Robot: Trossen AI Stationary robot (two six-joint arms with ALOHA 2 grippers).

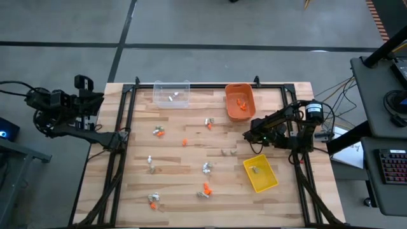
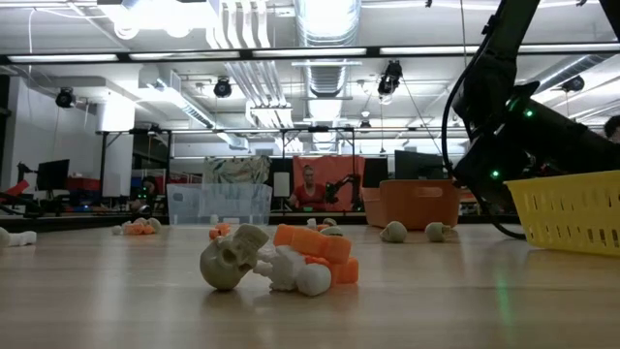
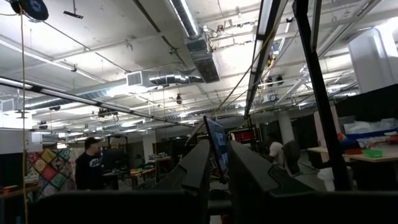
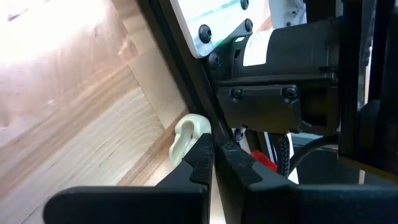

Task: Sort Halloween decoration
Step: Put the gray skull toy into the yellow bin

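My right gripper hovers near the yellow plastic bin.
Its fingers are pressed together; a small cream trinket lies beside them.

Three bins: clear, orange, yellow.

Clear bin, orange bin and yellow bin on the table.
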